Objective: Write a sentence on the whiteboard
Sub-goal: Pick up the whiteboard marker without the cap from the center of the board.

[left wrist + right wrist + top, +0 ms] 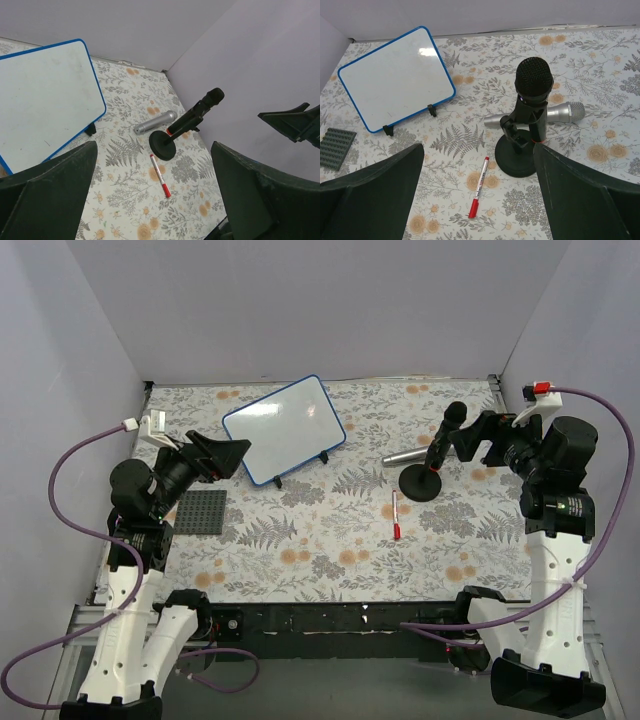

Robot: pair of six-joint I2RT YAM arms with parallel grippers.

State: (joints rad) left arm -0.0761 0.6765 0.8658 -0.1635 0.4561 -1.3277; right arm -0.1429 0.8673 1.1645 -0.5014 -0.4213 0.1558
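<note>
Blue-rimmed and blank, the whiteboard (285, 430) stands on black feet at the table's far left, leaning back, its long axis slanting from near-left to far-right. The left gripper (240, 455), beside the board, and the right gripper (468, 440), near the microphone stand (425, 480), hang spread wide, holding nothing. A red-capped marker (396, 517) lies mid-table.

We're looking down on a table under a white cloth printed with grey ferns and orange flowers (300, 540). Toward the far left, a small rectangular white board with a blue rim (284, 430) is standing tilted on little black feet. Nearer us on the left, a dark grey studded square plate (203, 511) is lying flat. Over on the right, a black microphone on a round black stand (425, 483) is standing upright. A silver cylindrical microphone (405, 456) is lying just behind that base, and a white marker pen with a red cap (396, 516) is lying just in front.
</note>
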